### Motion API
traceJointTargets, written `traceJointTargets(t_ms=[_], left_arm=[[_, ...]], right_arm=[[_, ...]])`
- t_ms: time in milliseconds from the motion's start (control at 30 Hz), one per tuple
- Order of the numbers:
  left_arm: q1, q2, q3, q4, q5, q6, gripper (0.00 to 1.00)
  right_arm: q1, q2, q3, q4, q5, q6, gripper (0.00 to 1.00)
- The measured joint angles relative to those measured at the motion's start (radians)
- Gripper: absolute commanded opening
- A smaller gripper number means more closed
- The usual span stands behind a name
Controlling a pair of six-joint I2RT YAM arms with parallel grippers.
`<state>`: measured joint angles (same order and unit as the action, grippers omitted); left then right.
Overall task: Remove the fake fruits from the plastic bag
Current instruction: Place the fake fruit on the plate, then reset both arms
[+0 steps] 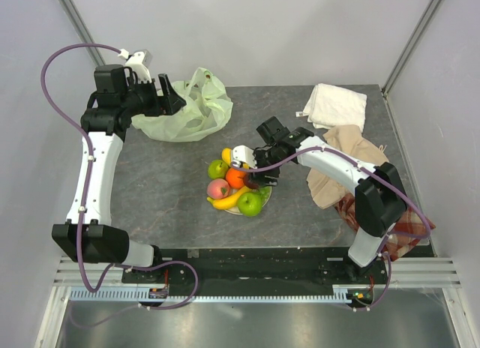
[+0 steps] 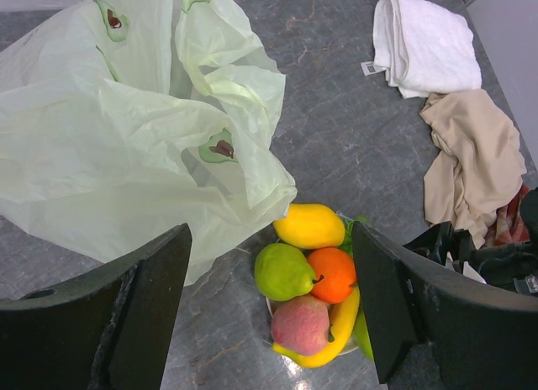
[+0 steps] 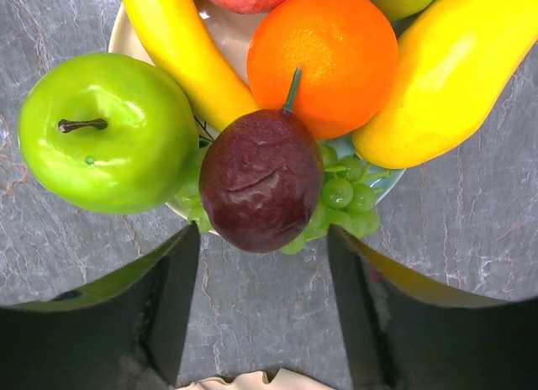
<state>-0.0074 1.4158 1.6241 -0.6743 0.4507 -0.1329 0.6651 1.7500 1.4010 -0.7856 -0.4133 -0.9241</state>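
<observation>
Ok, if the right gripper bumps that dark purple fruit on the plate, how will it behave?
Probably rolls: the purple fruit is rounded and perched on the grapes at the plate rim, so it may tumble onto the table. It looks hard and shiny, so likely stiff, light and slippery to grip.

Pale-green translucent plastic bag (image 2: 126, 155) printed with small green-and-brown avocado halves, glossy bright-green apple (image 3: 105, 129), deep-orange orange (image 3: 328, 54), dark purple fruit (image 3: 261, 180), yellow banana (image 3: 181, 50), yellow mango (image 2: 309, 225), light-green grapes (image 3: 340, 192), pink-red peach (image 2: 300, 323), white towel (image 2: 429, 41), beige cloth (image 2: 471, 163), red-and-cream plaid cloth (image 1: 409, 239), grey marble-veined table (image 2: 353, 138)
</observation>
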Motion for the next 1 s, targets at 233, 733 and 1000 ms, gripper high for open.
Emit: traceJointTargets(t_ms=[233, 733, 1000], left_arm=[[0.0, 0.002, 0.0, 0.0, -0.003, 0.0, 0.84], [0.0, 0.019, 0.014, -0.005, -0.024, 0.014, 0.99], [0.001, 0.043, 0.21, -0.009, -0.102, 0.087, 0.99]], right_arm=[[0.0, 0.0, 0.0, 0.004, 0.002, -0.003, 0.98], [-0.163, -0.145, 0.016, 0.033, 0.1, 0.146, 0.98], [-0.282, -0.117, 0.034, 0.175, 0.432, 0.469, 0.98]])
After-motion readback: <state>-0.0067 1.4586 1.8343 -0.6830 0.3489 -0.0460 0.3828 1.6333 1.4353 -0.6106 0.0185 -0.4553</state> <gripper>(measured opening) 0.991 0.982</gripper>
